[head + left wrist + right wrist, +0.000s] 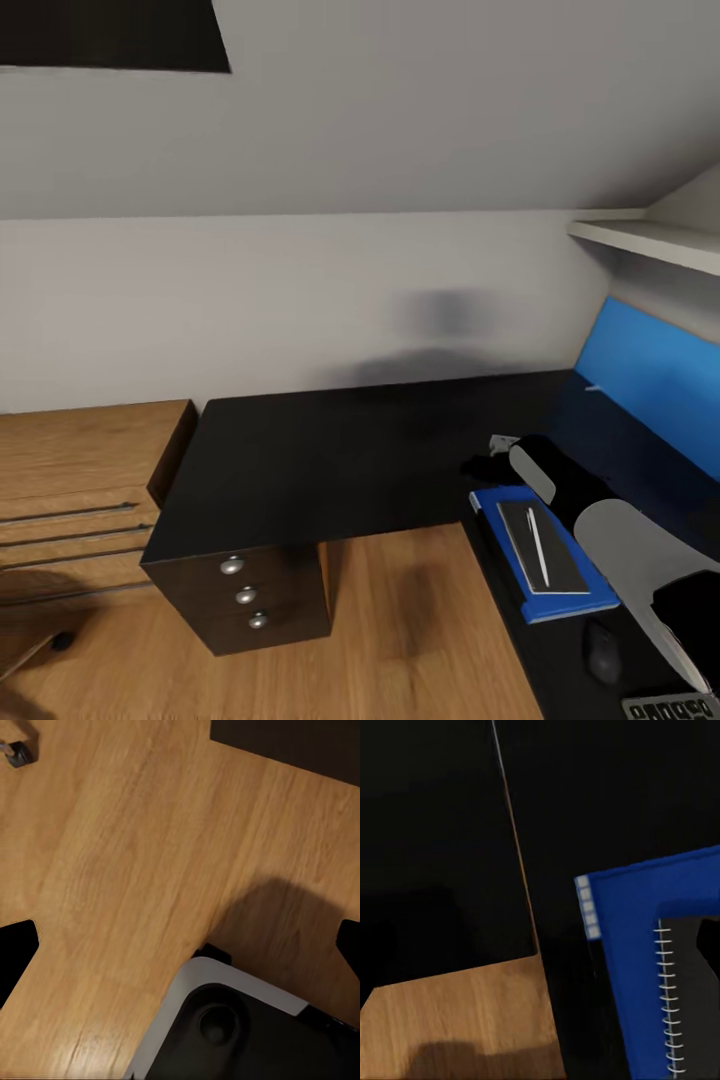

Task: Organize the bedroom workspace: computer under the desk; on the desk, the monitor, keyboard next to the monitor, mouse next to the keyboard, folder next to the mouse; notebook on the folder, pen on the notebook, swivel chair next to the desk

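Note:
The blue folder lies on the glossy black desk, near its right side. On the folder sits the grey notebook, and the thin pale pen rests on that. The dark mouse and a corner of the keyboard lie nearer me on the same desk. My right gripper hovers just past the folder's far end, open and holding nothing. The right wrist view looks down on the folder's corner and the notebook's spiral edge. My left gripper hangs open over the wood floor.
Oak drawers stand to the left of the desk, with a black drawer unit under its left end. A blue panel and a white shelf line the right wall. A chair castor and my base sit on the floor.

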Available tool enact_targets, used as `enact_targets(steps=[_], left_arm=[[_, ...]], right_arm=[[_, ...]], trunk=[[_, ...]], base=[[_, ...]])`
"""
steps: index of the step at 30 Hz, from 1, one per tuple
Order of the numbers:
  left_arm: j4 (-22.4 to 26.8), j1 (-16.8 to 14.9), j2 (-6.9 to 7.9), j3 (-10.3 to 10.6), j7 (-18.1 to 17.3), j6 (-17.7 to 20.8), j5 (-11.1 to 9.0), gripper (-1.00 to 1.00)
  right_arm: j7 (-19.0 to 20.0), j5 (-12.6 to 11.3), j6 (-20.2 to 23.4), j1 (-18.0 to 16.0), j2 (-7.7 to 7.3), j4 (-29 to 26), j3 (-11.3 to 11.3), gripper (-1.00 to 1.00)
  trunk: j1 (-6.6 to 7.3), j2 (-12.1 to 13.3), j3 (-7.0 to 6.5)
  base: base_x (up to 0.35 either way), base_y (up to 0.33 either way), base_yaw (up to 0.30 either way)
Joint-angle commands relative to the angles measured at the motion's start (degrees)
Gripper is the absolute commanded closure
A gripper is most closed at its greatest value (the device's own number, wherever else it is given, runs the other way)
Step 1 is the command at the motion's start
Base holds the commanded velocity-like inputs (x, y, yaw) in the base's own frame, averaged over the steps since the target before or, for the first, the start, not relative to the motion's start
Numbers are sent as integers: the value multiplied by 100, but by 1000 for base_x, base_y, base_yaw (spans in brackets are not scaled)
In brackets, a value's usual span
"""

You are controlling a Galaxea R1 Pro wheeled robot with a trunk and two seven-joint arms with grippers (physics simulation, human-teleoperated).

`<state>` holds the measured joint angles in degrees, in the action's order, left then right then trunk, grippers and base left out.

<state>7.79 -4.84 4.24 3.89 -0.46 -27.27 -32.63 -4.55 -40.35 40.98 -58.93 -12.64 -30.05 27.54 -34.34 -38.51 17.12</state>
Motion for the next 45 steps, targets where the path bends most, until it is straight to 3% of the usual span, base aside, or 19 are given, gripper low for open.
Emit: enact_targets(steps=[1,5,17,30,45], left_arm=[[-3,-6,1,41,-7,-19,-48,-100],[-3,-7,-1,42,-12,-21,-45,-100],[-2,-7,-53,38,-24,-16,-44,-100],[8,-7,-99,56,-25,-21,-37,-100],[63,-7,-103,68,-31,-28,-29,-100]], right_arm=[[-47,-57,-2,-4,8,-13,44,-100],[-47,-54,-128,-4,78,-9,47,-100],[-52,-27,-552,74,373,13,73,-100],[-57,322,-1767,435,835,33,97,-100],[-41,369,-2117,619,918,74,94,-100]], trunk=[[21,35,-11],[109,196,-82],[109,196,-80],[109,196,-56],[109,196,-29]], base=[[0,0,259],[0,0,260],[0,0,261],[-1,0,260],[-217,23,117]])
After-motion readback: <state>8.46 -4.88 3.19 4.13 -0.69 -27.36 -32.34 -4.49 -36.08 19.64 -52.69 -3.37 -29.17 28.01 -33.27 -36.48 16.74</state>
